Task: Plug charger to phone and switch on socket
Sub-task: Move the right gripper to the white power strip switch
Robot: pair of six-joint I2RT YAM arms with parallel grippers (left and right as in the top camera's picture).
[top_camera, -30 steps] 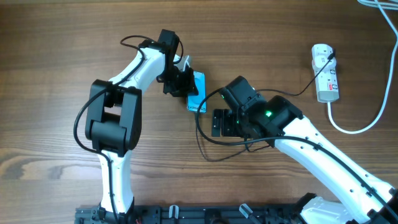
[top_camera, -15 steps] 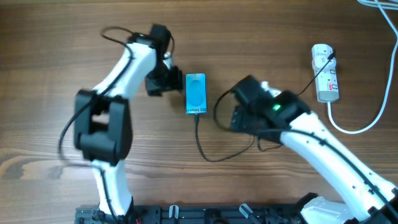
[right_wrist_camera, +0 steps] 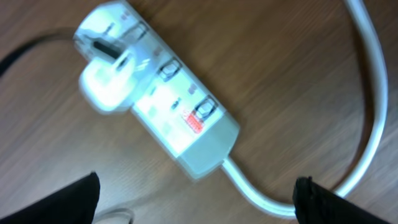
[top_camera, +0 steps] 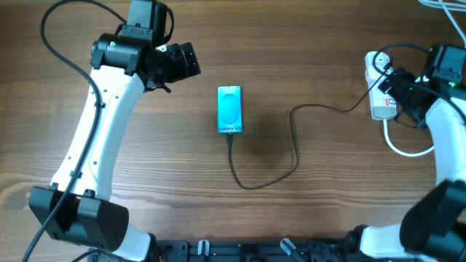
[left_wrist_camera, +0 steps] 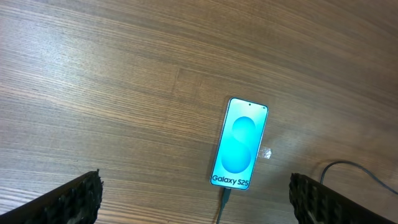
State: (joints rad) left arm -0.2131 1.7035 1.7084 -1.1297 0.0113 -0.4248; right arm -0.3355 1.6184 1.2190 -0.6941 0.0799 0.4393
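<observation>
The phone (top_camera: 229, 110) lies flat mid-table with its cyan screen up, and in the left wrist view the phone (left_wrist_camera: 241, 143) shows ahead of the jaws. The charger cable (top_camera: 294, 138) is plugged into its bottom edge, loops across the wood and runs to the socket (top_camera: 379, 102) at the right. My left gripper (top_camera: 189, 62) hovers open, up and left of the phone, holding nothing. My right gripper (top_camera: 397, 94) is open above the socket (right_wrist_camera: 163, 102), whose red-marked switch (right_wrist_camera: 193, 122) shows; nothing sits between its fingertips (right_wrist_camera: 59, 204).
A white plug adapter (right_wrist_camera: 109, 88) sits in the socket's end. The socket's thick white lead (top_camera: 419, 149) curves off toward the table's right edge. Bare wood surrounds the phone.
My left gripper opened, left the phone and swung up and left. My right arm moved from the table's middle out to the socket. The cable now sits in the phone.
</observation>
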